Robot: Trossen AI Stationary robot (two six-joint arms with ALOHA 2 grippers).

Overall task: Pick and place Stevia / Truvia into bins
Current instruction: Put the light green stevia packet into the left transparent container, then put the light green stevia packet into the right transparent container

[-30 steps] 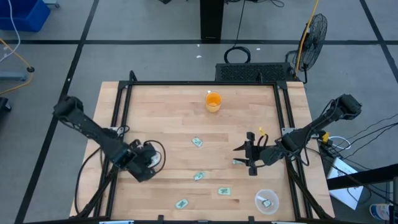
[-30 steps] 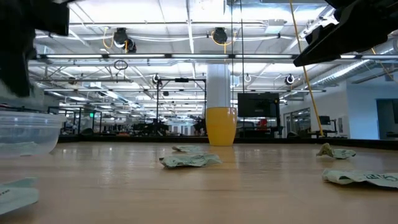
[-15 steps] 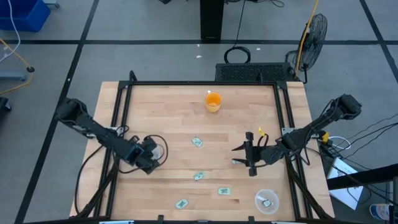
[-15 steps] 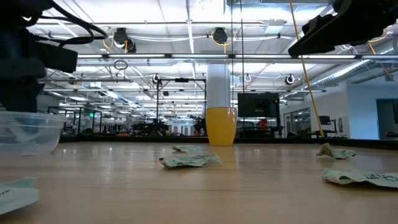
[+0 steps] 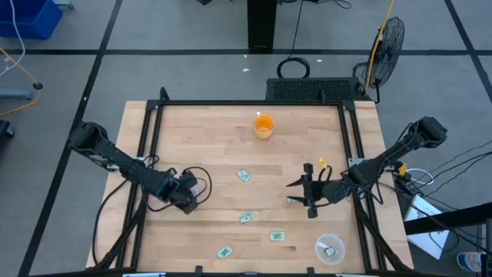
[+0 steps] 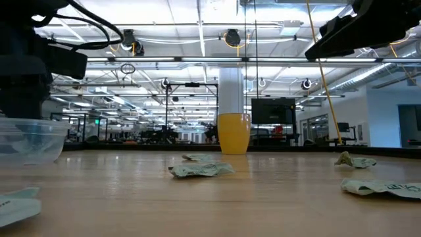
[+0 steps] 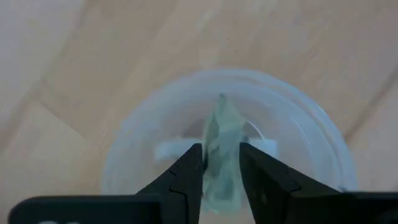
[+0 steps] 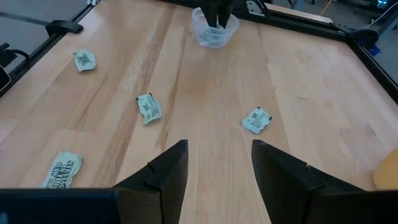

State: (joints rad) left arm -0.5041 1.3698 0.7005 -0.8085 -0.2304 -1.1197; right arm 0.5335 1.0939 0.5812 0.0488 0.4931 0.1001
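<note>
Packet [image 7: 221, 146] being released from left hand [image 7: 220, 163], seemingly over cup [image 7: 134, 140].

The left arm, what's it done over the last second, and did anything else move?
The left gripper, now releasing a green packet, swung toward the table's middle and now hangs over the left clear cup. The right gripper, loose packets and orange cup stayed put.

Two dark, near-black arms, slim jointed links with chunkier rounded joint housings. Left arm [image 5: 115, 158]: black cable looped loosely beside wrist. Right arm [image 5: 384, 163]: small yellow patch on link near wrist. Left claw [image 7: 220, 167]: two flat black fingers, tapered, matte. Right claw [image 8: 216, 163]: same black fingers, broad, angular edges, boxy black base.
</note>
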